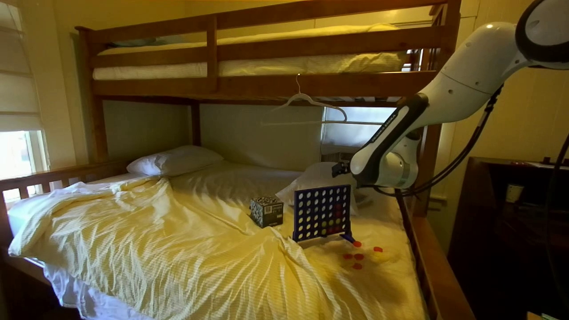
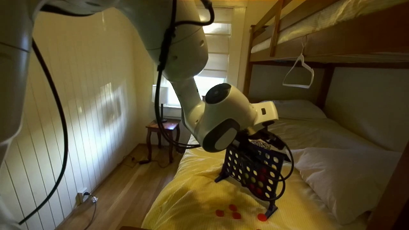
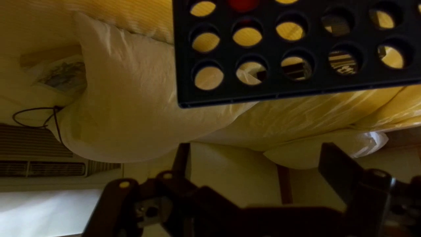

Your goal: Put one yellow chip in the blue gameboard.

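The blue gameboard [image 1: 327, 213] stands upright on the bed; it also shows in an exterior view [image 2: 235, 174], partly behind the arm's cable, and in the wrist view [image 3: 270, 49]. Red chips and a few yellow-green chips [image 2: 253, 179] sit in its lower holes. Several loose red chips [image 1: 358, 257] lie on the bed beside its foot. I see no loose yellow chip. My gripper [image 1: 341, 169] is above the board's top edge. In the wrist view the gripper [image 3: 256, 146] has its fingers wide apart with nothing between them.
A dark patterned box [image 1: 266, 211] stands on the bed beside the board. A pillow [image 2: 342, 179] lies behind the board, another pillow [image 1: 175, 160] farther off. A white hanger [image 1: 302, 98] hangs from the upper bunk rail [image 1: 258, 87]. A wooden bed rail [image 1: 438, 262] runs along the edge.
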Robot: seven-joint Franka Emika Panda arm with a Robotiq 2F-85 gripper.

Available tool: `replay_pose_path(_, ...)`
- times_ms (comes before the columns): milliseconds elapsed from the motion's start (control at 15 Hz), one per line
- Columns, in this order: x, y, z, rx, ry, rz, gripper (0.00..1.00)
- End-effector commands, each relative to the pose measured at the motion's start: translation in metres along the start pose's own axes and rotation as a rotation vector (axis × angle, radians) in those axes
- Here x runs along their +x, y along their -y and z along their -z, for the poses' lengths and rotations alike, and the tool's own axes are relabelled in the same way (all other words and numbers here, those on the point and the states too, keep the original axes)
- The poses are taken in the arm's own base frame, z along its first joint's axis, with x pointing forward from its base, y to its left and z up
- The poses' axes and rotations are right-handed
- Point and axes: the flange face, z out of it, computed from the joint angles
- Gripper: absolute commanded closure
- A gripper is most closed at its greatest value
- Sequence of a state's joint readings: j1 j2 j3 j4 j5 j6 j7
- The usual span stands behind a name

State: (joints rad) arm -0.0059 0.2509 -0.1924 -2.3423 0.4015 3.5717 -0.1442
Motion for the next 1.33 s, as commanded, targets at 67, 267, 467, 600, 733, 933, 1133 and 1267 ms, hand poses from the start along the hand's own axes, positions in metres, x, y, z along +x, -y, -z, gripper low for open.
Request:
replay_pose_path(67,-0.011,-0.028,0.013,-0.031,0.118,0.044,0.00)
replay_pose_path(267,-0.024,-0.041,0.013,-0.057,0.168,0.071,0.00)
replay_pose_path(467,-0.037,-0.046,0.014,-0.061,0.217,0.100,0.00)
replay_pose_path(600,-0.045,-0.048,0.014,-0.063,0.249,0.112,0.00)
replay_pose_path(733,-0.053,-0.050,0.014,-0.066,0.281,0.122,0.00)
replay_pose_path(933,-0.061,-0.051,0.012,-0.073,0.320,0.142,0.00)
replay_pose_path(1133,-0.066,-0.051,0.010,-0.084,0.354,0.157,0.00)
replay_pose_path(1267,-0.067,-0.049,0.010,-0.090,0.378,0.174,0.00)
